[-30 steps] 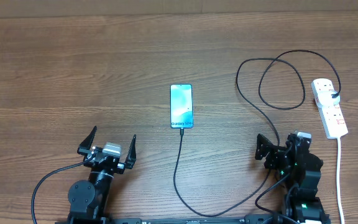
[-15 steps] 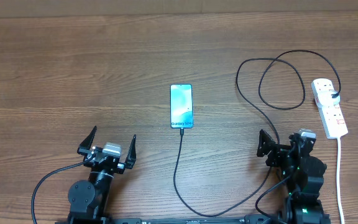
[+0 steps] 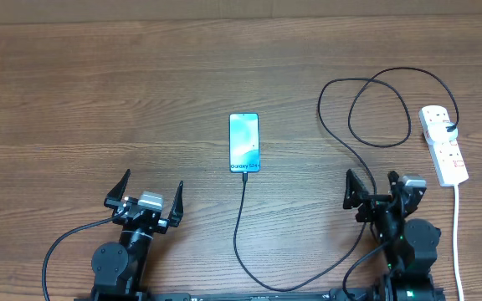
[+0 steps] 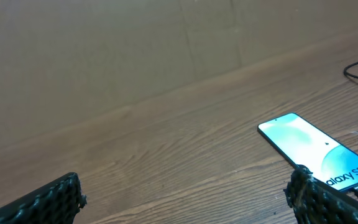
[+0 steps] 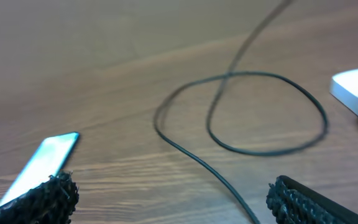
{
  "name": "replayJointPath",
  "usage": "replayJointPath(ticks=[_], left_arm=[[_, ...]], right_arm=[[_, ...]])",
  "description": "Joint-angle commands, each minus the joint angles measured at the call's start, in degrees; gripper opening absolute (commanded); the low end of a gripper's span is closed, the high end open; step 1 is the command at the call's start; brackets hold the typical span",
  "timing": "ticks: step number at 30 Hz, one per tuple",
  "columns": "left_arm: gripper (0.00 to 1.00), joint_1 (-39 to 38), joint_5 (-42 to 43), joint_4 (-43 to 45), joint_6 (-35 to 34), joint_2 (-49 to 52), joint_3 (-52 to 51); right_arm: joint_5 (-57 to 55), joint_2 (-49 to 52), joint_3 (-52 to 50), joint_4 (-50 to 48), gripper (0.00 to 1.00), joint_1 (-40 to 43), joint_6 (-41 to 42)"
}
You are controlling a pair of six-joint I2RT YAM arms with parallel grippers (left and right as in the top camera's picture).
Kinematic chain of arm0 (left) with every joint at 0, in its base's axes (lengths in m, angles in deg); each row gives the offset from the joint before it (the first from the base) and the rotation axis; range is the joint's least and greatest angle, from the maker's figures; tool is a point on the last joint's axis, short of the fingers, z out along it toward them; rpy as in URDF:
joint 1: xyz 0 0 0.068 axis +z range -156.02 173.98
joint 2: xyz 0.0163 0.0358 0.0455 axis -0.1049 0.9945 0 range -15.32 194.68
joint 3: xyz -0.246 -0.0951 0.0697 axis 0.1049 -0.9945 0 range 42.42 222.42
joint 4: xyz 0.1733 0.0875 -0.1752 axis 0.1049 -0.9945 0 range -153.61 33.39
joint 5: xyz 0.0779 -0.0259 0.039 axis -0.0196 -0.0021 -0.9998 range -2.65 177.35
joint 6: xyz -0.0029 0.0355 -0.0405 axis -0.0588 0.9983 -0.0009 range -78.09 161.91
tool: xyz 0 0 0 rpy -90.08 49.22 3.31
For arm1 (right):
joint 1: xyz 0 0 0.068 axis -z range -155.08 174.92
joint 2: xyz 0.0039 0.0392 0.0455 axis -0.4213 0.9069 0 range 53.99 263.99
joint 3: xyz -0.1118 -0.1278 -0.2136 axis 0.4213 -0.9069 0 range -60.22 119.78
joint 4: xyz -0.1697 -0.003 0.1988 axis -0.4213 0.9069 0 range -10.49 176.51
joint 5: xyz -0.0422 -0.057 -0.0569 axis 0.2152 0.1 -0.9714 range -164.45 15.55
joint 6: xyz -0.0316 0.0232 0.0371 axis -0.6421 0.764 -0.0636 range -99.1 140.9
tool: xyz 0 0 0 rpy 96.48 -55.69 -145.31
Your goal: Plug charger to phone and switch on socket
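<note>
Black charger [image 3: 239, 209] apparently meets phone [image 3: 244, 143], joint indistinct; left gripper [image 3: 154, 178] and right gripper [image 3: 370, 176] jaws gape empty.

phone [image 4: 303, 140]: blue-teal screen at near end reads "Galaxy S24+", dark letters, clearest in left wrist view.

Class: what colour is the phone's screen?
Light blue-teal; the phone shows best in the overhead view.

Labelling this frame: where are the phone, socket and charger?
phone [image 3: 244, 142], overhead view, middle of its screen.
socket [image 3: 444, 146], overhead view, middle of its white body.
charger [image 3: 241, 201], overhead view, cable stretch just below the phone.
</note>
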Motion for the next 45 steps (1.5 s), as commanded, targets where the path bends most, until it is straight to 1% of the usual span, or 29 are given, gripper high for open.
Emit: replayJointPath(ticks=[1, 5, 9, 45], left_arm=[[1.0, 0.2, -0.3, -0.1, -1.2, -0.3, -0.2], [1.0, 0.2, -0.3, -0.1, -1.2, -0.3, -0.2], [1.0, 0.2, -0.3, -0.1, -1.2, -0.3, -0.2], [1.0, 0.2, -0.3, -0.1, -1.2, -0.3, -0.2]], right_arm=[[-0.3, -4.4, -0.6, -0.2, 1.0, -2.3, -0.1], [-0.3, -9.7, -0.6, -0.1, 1.0, -2.8, -0.1], [-0.3, -12.7, -0.6, -0.1, 1.0, -2.8, -0.1], [-0.3, -12.7, -0.6, -0.2, 1.0, -2.8, -0.1]])
